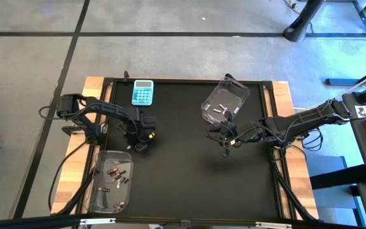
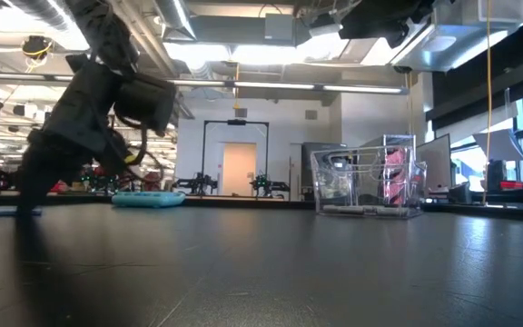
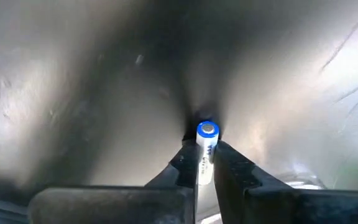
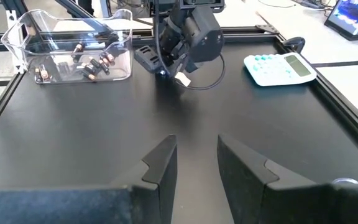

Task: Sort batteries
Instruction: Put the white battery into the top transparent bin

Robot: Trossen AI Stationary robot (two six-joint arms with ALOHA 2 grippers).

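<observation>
White with a blue cap and unreadable side print, a battery [image 3: 205, 149] sits pinched between the left gripper's [image 3: 204, 163] fingers, low over the black table [image 1: 189, 172] near the calculator [image 1: 142, 93]. The right gripper [image 4: 197, 163] hangs released, holding nothing. Farther off, one clear bin [image 4: 73, 53] holds dark-and-red batteries [image 4: 92, 63]; another bin [image 1: 224, 102] holds silvery ones [image 1: 222, 109].

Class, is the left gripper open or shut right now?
Shut: the left gripper pinches a white battery between its fingers.
</observation>
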